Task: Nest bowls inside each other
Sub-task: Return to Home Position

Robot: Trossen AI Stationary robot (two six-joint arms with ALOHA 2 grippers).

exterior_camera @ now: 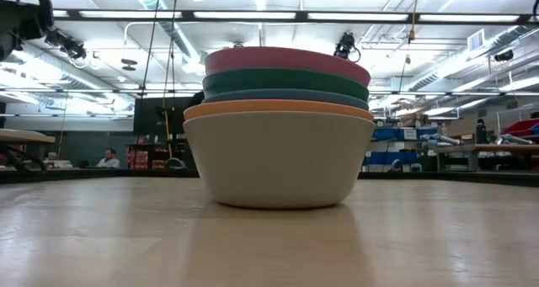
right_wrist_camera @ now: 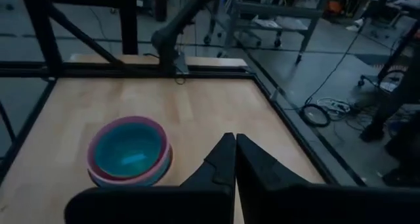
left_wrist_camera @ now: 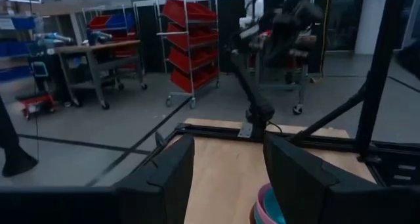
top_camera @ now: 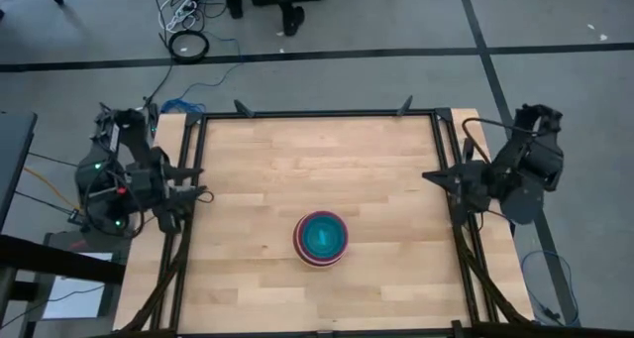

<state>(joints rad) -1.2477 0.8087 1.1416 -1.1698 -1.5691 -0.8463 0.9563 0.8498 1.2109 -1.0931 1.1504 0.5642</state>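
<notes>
Nesting appears complete: the bowls (top_camera: 320,238) sit in one stack near the middle of the table (top_camera: 297,150), with my left pincer (top_camera: 201,192) released and my right pincer (top_camera: 429,176) clenched empty, both parked at its side edges.

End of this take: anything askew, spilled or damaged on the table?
Nothing stands out. The bowls sit upright in one nest on the table, cyan innermost, nothing spilled. The left gripper and right gripper are clear at the table's sides.
</notes>
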